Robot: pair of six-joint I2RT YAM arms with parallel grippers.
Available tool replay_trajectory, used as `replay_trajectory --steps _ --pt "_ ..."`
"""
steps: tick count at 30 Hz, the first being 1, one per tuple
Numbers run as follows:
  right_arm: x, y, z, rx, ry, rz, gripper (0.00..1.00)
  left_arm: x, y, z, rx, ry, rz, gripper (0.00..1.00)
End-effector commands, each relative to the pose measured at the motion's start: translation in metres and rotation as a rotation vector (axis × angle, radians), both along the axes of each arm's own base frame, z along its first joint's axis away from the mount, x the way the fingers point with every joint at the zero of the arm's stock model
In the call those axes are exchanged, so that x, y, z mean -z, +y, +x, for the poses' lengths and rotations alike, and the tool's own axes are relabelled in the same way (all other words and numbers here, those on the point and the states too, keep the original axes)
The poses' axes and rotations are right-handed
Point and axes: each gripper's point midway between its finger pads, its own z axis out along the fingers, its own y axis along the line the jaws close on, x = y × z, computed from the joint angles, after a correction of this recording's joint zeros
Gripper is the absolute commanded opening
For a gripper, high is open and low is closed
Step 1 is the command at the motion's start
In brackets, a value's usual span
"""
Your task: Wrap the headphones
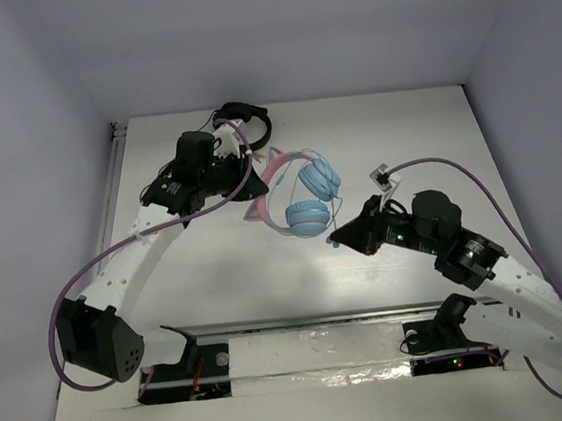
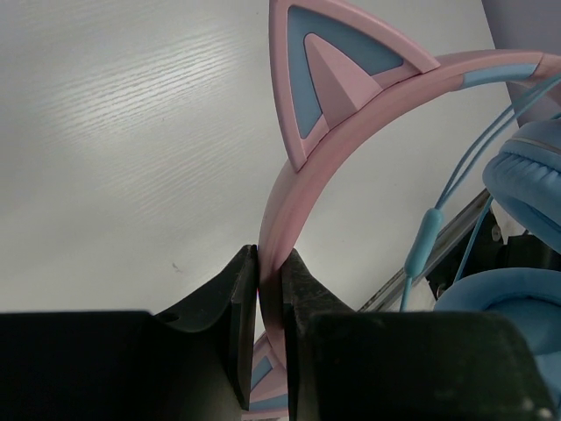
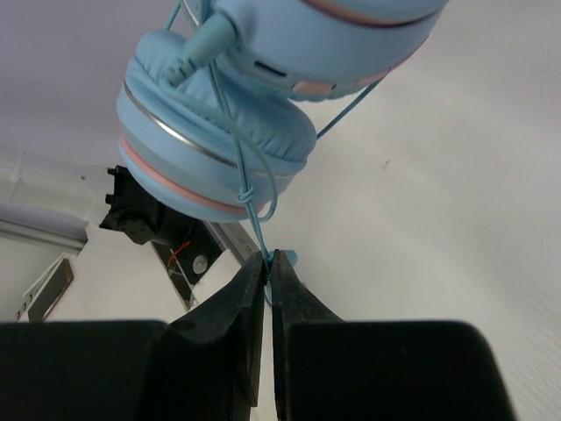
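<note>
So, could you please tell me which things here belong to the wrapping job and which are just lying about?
Part of the job: cat-ear headphones, their pale blue cable, left gripper clamped on the pink headband, right gripper pinching the cable.
Just lying about: black headphones at the far side of the table.

Top view: even, soft overhead light; faint arm shadows on the surface (image 1: 424,135) toward its near edge; walls dim, purplish. L wrist cam: bright glare streak on surface, my left claw (image 2: 270,267) dark, blurry. R wrist cam: my right claw (image 3: 268,267) near-black, soft-focus.
</note>
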Motion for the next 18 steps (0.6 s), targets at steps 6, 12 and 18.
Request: replay_trajectory --steps 6,12,18 --pt "-0.023 -0.014 -0.011 0.025 -0.023 0.005 0.02 -0.035 -0.017 0.013 0.042 -0.088 -0.081 0.00" --pt "-0.063 -0.041 0.004 0.192 -0.096 0.014 0.00 -0.023 -0.018 0.002 0.086 -0.055 -0.078 0.00" --pt "-0.085 -0.074 0.034 0.427 -0.145 -0.058 0.00 -0.011 -0.011 -0.012 0.100 -0.041 -0.054 0.00"
